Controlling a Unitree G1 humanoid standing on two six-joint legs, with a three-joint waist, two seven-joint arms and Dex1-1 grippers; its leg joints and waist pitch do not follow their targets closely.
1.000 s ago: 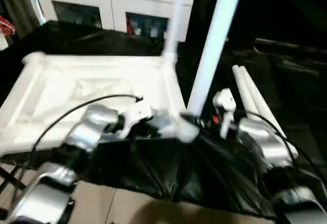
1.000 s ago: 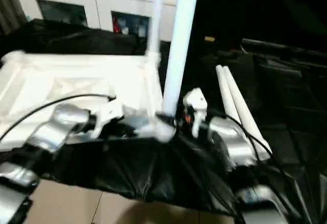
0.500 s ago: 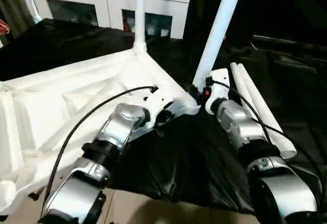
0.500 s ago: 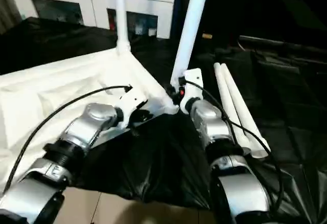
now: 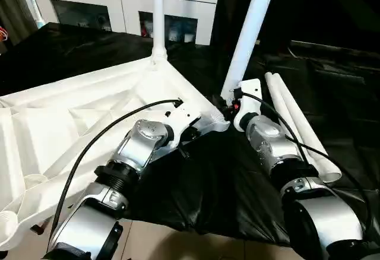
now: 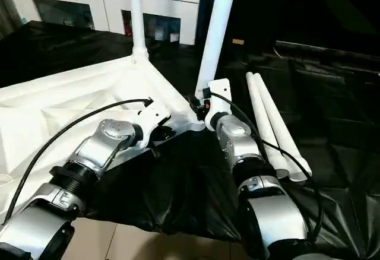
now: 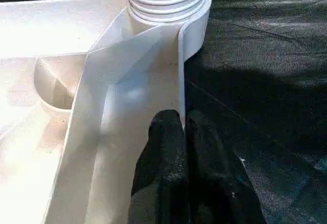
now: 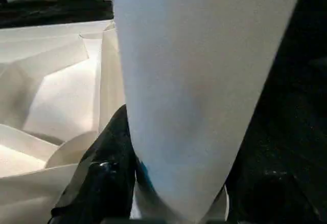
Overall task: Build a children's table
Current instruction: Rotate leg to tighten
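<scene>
The white plastic children's table top [image 5: 89, 117] lies upside down, ribs up, on a surface draped in black cloth [image 5: 219, 183]. One white tube leg [image 5: 158, 16] stands in the far corner socket. The left hand [image 7: 183, 132], fingers pressed together, pinches the top's thin rim near a threaded socket. The right hand [image 5: 228, 102] clasps a second white tube leg [image 5: 252, 28] at the near corner. Two spare white tube legs [image 5: 297, 123] lie beside it.

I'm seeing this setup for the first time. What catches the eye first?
The upturned white table top on black cloth, with two tube legs standing up: one at the far corner, one at the near corner, gripped by the right gripper. Two spare legs lie to the right.
</scene>
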